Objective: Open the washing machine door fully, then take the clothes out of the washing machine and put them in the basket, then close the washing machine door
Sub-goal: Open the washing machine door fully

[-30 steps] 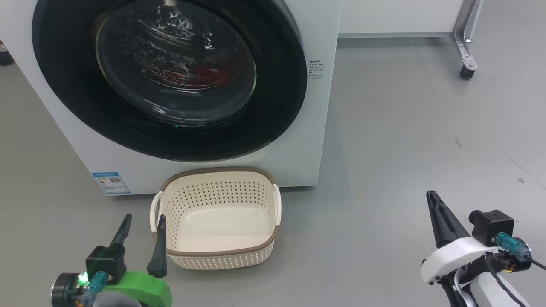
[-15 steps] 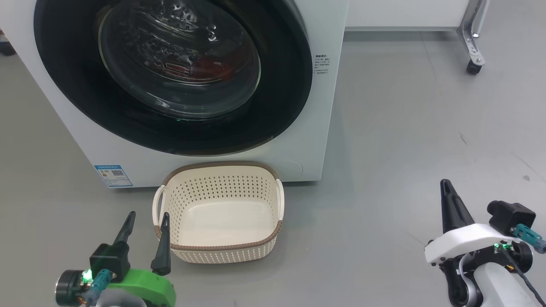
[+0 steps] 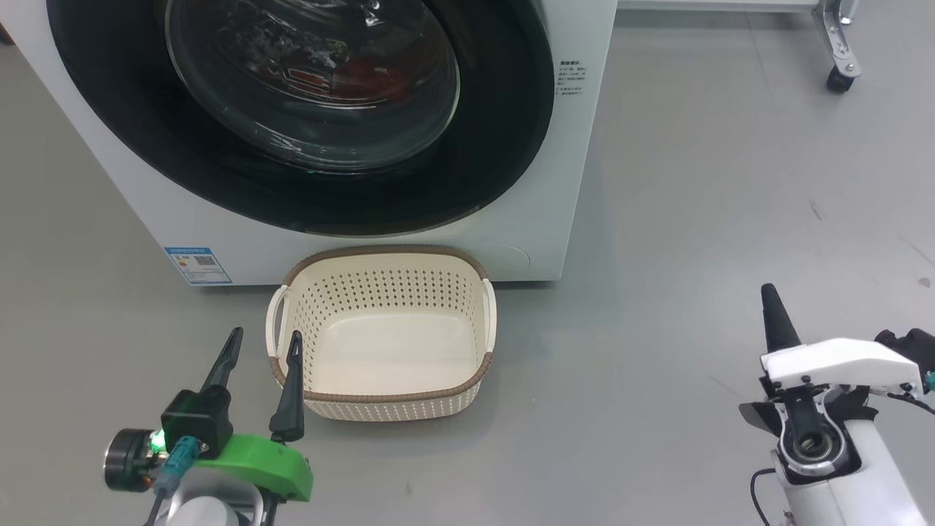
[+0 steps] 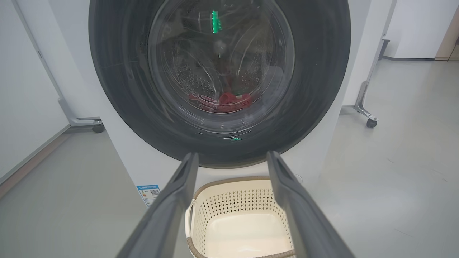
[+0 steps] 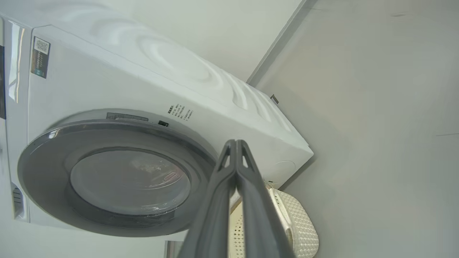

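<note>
The white washing machine (image 3: 540, 219) rises across the top of the head view. Its round black-rimmed door (image 3: 504, 146) lies shut against the front. Red clothes (image 3: 372, 77) show dimly through the glass, and again as clothes (image 4: 224, 102) low in the drum behind the door (image 4: 315, 71). The cream basket (image 3: 383, 292) stands empty on the floor right before the machine. My left gripper (image 3: 264, 336) is open and empty at the basket's left handle, its fingers (image 4: 179, 200) pointing at the door. My right gripper (image 3: 771, 296) hangs far right over bare floor, its fingers (image 5: 235, 168) pressed together, empty.
A blue label (image 3: 197, 264) sits low on the machine's front. A metal frame leg with a caster (image 3: 840, 73) stands at the back right, and another caster (image 4: 97, 127) left of the machine. Grey floor (image 3: 694, 219) spreads open to the right.
The camera has shifted, so machine and basket sit higher in the picture. My right wrist has rolled, its white housing now level and the gripper slightly higher. The left gripper stays open beside the basket.
</note>
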You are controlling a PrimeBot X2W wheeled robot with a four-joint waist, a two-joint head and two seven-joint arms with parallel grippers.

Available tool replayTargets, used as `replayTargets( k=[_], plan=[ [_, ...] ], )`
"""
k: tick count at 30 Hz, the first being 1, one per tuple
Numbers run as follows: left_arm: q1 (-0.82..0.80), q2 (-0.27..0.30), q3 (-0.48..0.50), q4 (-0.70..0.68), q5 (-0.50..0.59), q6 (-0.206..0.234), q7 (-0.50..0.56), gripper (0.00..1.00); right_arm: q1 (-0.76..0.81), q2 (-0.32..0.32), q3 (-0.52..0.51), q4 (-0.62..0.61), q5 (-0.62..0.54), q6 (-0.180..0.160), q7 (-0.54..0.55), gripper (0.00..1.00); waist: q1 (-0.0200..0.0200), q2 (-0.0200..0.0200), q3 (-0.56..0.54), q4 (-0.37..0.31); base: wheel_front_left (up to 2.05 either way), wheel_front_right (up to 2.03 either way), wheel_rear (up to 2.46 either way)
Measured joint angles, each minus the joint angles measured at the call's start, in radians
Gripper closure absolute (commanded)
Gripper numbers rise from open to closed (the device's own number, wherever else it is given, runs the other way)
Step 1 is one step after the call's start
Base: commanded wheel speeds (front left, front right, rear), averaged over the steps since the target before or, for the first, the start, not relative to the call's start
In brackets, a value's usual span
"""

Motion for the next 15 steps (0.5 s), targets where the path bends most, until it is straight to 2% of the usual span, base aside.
replayTargets(
  k=[6, 11, 15],
  plan=[
    [-0.023, -0.005, 0.000, -0.010, 0.004, -0.002, 0.000, 0.00, -0.087, 0.000, -0.058, 0.005, 0.207, 0.000, 0.143, 1.00, 0.0000, 0.0000, 0.039, 0.012, 0.00, 0.00, 0.00],
    [-0.040, -0.010, -0.005, -0.013, 0.006, -0.009, 0.000, 0.00, -0.149, -0.006, -0.083, 0.016, 0.263, -0.005, 0.210, 1.00, 0.0000, 0.0000, 0.069, 0.021, 0.00, 0.00, 0.00],
    [-0.067, -0.015, -0.007, -0.022, 0.020, -0.010, 0.000, 0.00, -0.212, -0.029, -0.096, 0.026, 0.287, -0.037, 0.268, 1.00, 0.0000, 0.0000, 0.101, 0.034, 0.00, 0.00, 0.00]
  ],
)
